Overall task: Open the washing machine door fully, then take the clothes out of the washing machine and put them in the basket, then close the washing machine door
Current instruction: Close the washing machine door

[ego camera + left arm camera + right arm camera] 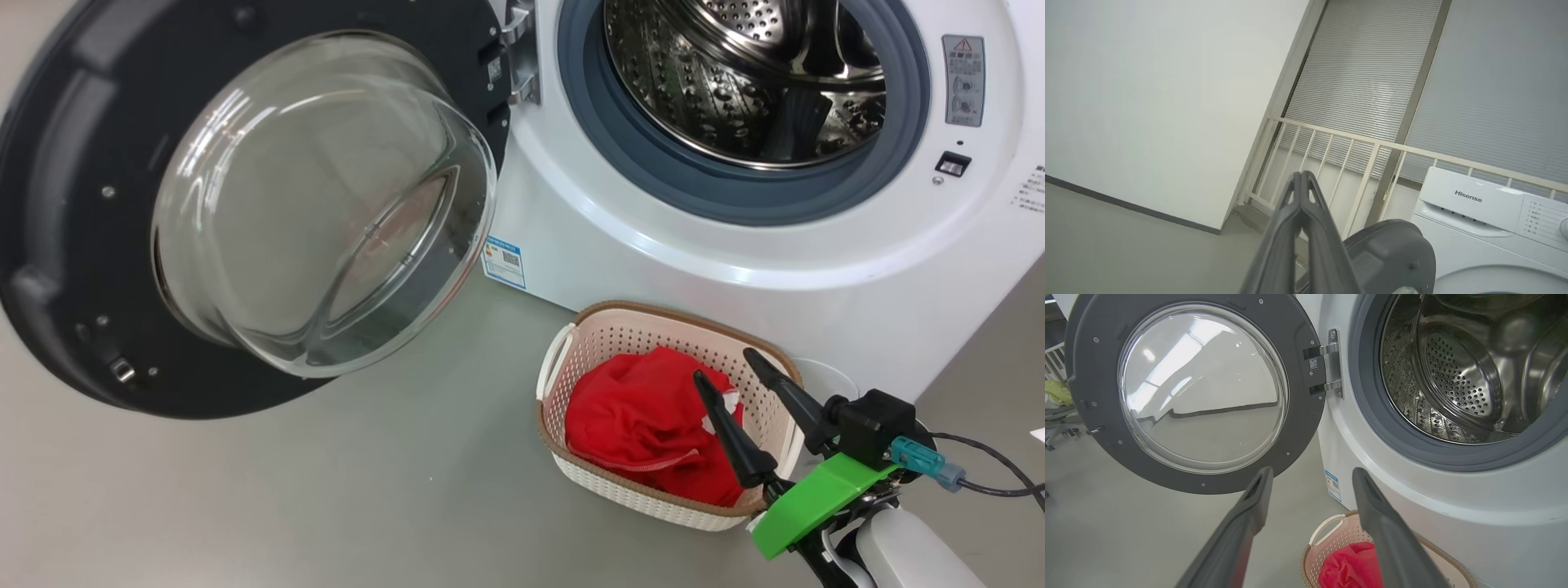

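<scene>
Clothes: bright red, crumpled, small white patch (possibly a label; a finger hid part of it). Lay in basket beneath right gripper, whose fingers were spread apart, holding nothing. Washing machine door stood wide open, left of that gripper; drum beyond it showed bare steel. Left gripper pressed closed on nothing
</scene>
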